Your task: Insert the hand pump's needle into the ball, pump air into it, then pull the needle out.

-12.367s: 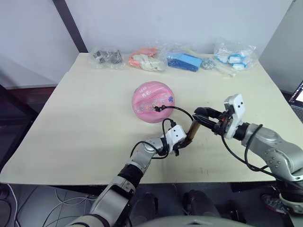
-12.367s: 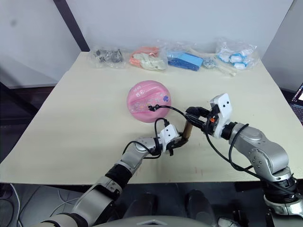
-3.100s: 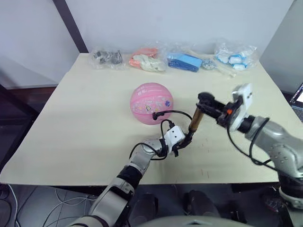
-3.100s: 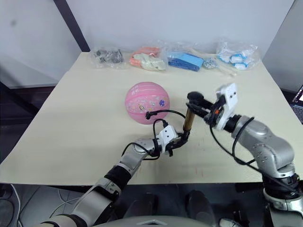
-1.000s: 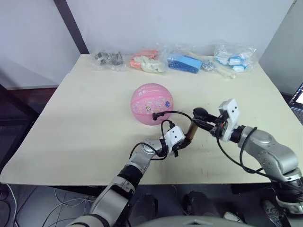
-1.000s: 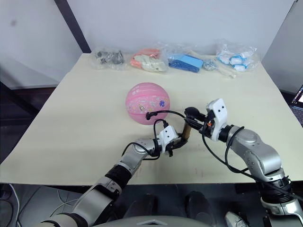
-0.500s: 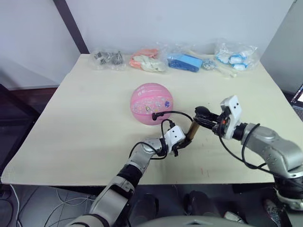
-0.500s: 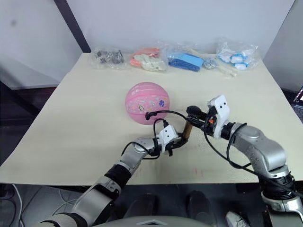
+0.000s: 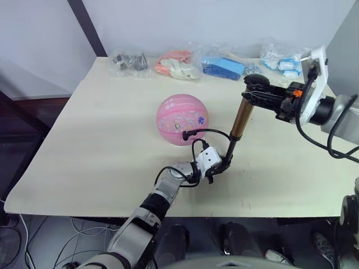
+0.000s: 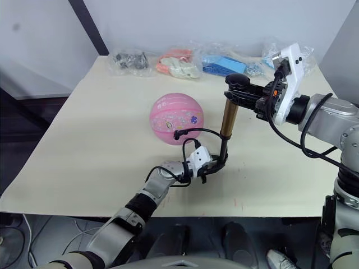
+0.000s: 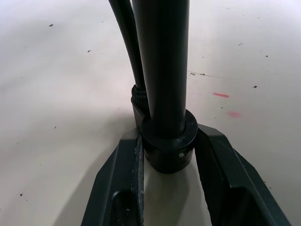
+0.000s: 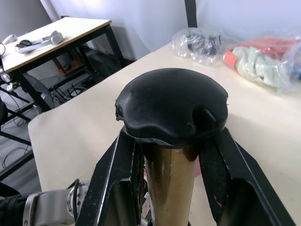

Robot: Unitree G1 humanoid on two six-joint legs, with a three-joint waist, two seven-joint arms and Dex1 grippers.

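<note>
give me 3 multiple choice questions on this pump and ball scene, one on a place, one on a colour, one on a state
1. Where does the ball sit?
A. on the table, in front of the row of bags
B. on the floor
C. inside a bag

2. What colour is the barrel of the hand pump?
A. blue
B. gold-brass
C. white

3. What does the left gripper do?
A. hangs open above the ball
B. is shut on the pump's black lower end
C. rests on a bag

Answers:
1 A: it lies on the table, nearer than the bags.
2 B: the barrel shines gold under the black handle.
3 B: the left wrist view shows both fingers clamping the black end cap.
</note>
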